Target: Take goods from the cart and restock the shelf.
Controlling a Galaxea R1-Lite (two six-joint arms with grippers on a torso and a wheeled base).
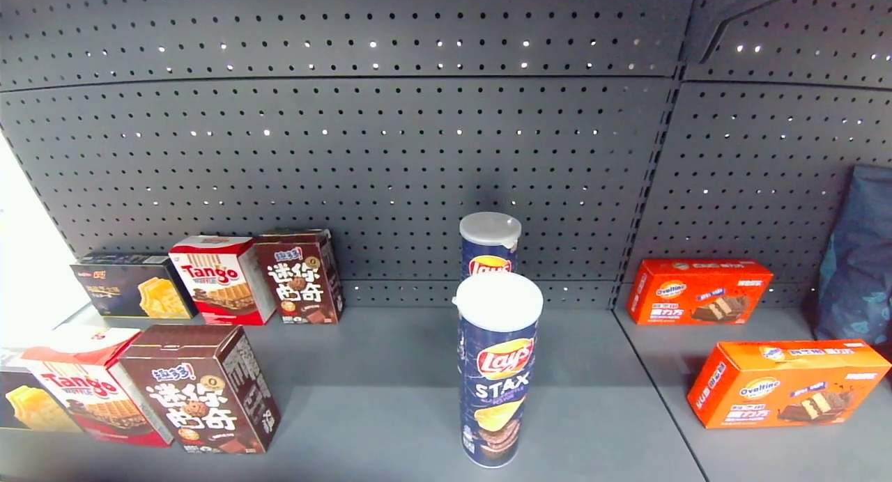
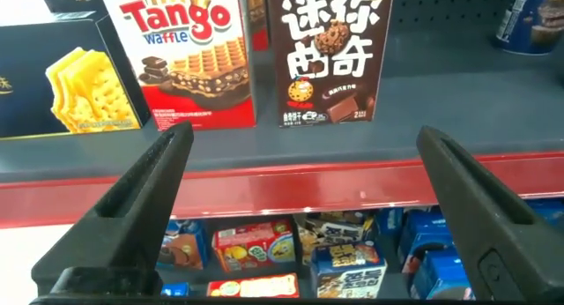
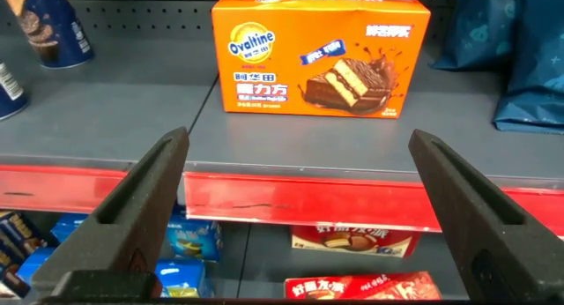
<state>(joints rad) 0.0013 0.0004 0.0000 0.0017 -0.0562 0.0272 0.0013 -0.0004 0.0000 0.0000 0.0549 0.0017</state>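
Head view shows the shelf (image 1: 390, 398) partly stocked. At its middle two chip tubes (image 1: 496, 377) stand upright, one behind the other, the front one near the front edge and the rear one against the back panel. Toward the left end sit two rows of upright boxes: brown cookie boxes (image 1: 202, 391), red waffle boxes (image 1: 221, 280) and dark wafer boxes (image 1: 132, 287). Toward the right end two orange cake boxes (image 1: 787, 383) stand with their long axes running along the shelf, and a blue bag (image 1: 860, 259) leans at the far right. Bare stretches lie on either side of the tubes.

The left gripper (image 2: 306, 136) hangs just before the red front strip (image 2: 300, 186), fingers wide apart and holding nothing, facing a brown cookie box and a red waffle box. The right gripper (image 3: 300, 139) is likewise spread and empty, facing the front orange cake box. The left arm is therefore nearer the left boxes and the right arm nearer the cake boxes.

Under the strip, a lower tier (image 2: 264, 252) is packed with small boxes.

With both grippers empty, the step in hand is likely fetching an item. Which way the cart lies from either gripper cannot be told.
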